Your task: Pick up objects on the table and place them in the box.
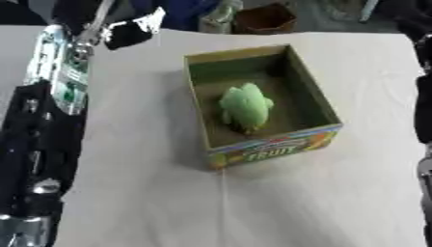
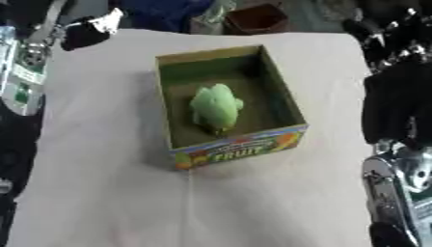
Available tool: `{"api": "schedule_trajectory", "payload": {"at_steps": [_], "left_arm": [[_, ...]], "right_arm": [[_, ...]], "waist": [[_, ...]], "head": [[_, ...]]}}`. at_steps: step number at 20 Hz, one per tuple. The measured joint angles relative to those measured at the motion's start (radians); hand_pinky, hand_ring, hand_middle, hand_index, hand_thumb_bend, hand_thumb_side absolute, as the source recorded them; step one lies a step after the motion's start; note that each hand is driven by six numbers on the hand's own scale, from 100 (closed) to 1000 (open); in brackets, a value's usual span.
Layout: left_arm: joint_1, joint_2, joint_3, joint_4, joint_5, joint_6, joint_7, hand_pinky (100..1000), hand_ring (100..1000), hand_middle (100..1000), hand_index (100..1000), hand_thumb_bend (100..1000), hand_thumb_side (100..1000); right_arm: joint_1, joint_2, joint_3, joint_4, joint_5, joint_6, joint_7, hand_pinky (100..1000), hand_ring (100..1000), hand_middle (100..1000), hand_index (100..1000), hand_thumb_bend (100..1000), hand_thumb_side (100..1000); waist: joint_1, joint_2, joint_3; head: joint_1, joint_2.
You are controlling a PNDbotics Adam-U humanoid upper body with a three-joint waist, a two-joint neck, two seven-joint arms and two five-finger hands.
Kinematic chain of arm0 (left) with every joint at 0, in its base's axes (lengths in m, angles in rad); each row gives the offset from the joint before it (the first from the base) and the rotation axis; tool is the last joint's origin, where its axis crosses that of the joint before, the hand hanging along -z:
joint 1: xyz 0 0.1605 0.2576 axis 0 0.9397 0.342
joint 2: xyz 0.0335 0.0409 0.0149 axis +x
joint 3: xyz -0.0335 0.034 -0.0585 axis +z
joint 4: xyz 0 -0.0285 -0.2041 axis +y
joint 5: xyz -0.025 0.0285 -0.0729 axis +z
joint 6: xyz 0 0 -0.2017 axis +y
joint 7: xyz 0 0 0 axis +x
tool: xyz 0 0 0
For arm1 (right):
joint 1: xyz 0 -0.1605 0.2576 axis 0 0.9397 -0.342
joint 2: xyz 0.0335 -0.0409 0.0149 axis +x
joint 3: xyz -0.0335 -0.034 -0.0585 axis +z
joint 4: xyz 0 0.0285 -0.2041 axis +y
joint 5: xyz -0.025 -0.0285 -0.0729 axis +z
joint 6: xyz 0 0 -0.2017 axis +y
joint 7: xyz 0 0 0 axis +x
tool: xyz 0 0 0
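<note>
Green toy [image 1: 246, 107] lay inside box [image 1: 319, 91], long axis front-to-back; left robot hand [image 1: 52, 67] nearer, open and empty; right hand [image 2: 397, 101] state unclear.

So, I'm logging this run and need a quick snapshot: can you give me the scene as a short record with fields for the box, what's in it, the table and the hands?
box: open cardboard box, printed front reads FRUIT, standing on the table
contents: one green soft object lying on the box floor
table: covered in a pale cloth
left hand: cannot make it out; only the left arm shows at the left edge
right hand: cannot make it out; right arm at the right edge
</note>
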Motion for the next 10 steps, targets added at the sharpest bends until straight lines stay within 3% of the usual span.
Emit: {"api": "schedule_trajectory", "payload": {"at_steps": [5, 10], "left_arm": [[0.093, 0.013, -0.002, -0.114, 0.070, 0.070, 0.070, 504, 523, 448, 612, 100, 515], [0.203, 0.044, -0.030, -0.209, 0.139, 0.140, 0.141, 506, 523, 452, 622, 100, 542]], "right_arm": [[0.008, -0.011, -0.010, 0.000, 0.009, -0.003, -0.009, 766, 832, 585, 901, 100, 976], [0.012, -0.025, -0.022, 0.000, 0.019, -0.011, -0.021, 767, 832, 585, 901, 100, 979]], "waist": [[0.003, 0.000, 0.037], [0.005, 0.002, 0.062]], "head": [[-0.018, 0.000], [-0.026, -0.010]]}}
